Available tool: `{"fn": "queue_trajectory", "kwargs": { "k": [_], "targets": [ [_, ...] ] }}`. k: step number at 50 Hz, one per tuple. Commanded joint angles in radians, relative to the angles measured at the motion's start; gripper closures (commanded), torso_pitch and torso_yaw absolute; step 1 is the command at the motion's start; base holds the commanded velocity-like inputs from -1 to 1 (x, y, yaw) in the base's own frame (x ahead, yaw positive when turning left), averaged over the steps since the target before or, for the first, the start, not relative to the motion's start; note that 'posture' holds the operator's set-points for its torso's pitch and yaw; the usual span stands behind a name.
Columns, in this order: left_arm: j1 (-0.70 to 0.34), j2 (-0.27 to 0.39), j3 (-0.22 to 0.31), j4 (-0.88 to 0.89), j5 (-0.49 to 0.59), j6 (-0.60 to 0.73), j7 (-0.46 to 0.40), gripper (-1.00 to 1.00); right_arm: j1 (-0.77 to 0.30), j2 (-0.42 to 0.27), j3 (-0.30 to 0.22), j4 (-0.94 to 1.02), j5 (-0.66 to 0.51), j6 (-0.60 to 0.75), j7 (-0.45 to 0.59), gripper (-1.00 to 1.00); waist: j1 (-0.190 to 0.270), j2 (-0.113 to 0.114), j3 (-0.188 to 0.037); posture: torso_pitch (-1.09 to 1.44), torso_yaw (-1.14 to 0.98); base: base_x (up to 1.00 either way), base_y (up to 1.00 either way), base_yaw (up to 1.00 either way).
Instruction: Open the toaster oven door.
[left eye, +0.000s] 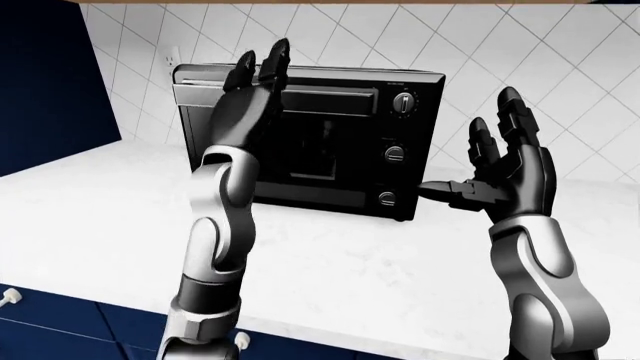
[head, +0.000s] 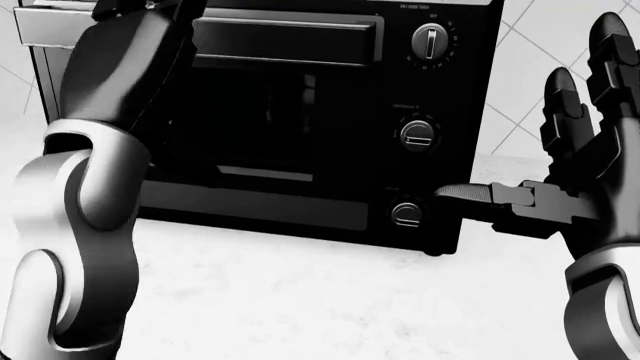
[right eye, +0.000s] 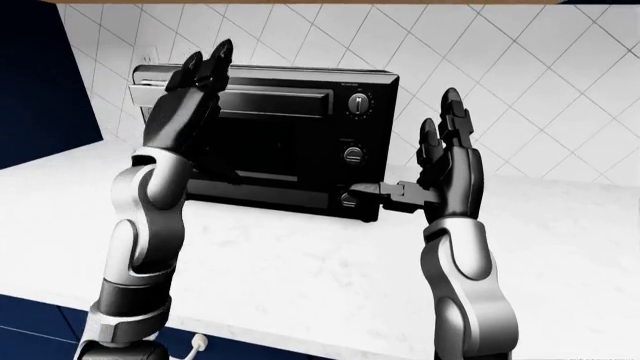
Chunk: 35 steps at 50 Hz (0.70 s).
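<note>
A black toaster oven (left eye: 330, 142) stands on the white counter against the tiled wall. Its glass door (head: 270, 120) is shut, with a long handle (head: 285, 34) along the top. Three knobs (head: 430, 41) sit in a column on its right side. My left hand (left eye: 258, 75) is raised in front of the door's upper left part, fingers open near the handle's left end. My right hand (left eye: 500, 161) is open, held to the right of the oven, thumb (head: 480, 196) pointing at the lowest knob.
The white marble counter (left eye: 350, 277) spreads around the oven. Dark blue cabinet (left eye: 45, 82) stands at the left. Blue drawers with white knobs (left eye: 10, 298) run below the counter edge. White diamond tiles (left eye: 520, 52) cover the wall.
</note>
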Motion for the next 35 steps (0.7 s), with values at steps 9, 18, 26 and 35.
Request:
{"fn": "queue_trajectory", "kwargs": {
  "k": [9,18,26,35],
  "targets": [
    [-0.056,0.004,0.016,0.193,0.081,-0.125,0.068,-1.00,-0.017,-0.006,-0.007,-0.026,0.003,-0.036,-0.003,-1.00,-0.009,0.005,-0.007,-0.60,0.00,0.00,0.00,0.00],
    [-0.108,0.008,0.008,0.331,0.110,-0.144,0.097,-1.00,-0.018,-0.007,-0.009,-0.031,0.006,-0.031,-0.008,-1.00,-0.015,0.004,-0.008,-0.60,0.00,0.00,0.00,0.00],
    [-0.117,0.003,-0.003,0.388,0.154,-0.170,0.098,-1.00,-0.022,-0.011,-0.013,-0.027,0.013,-0.032,-0.011,-1.00,-0.014,0.002,-0.010,-0.60,0.00,0.00,0.00,0.00],
    [-0.129,0.000,-0.002,0.421,0.161,-0.181,0.114,-1.00,-0.012,-0.008,-0.014,-0.019,0.012,-0.051,-0.009,-1.00,-0.010,0.000,-0.009,-0.60,0.00,0.00,0.00,0.00]
  ]
}}
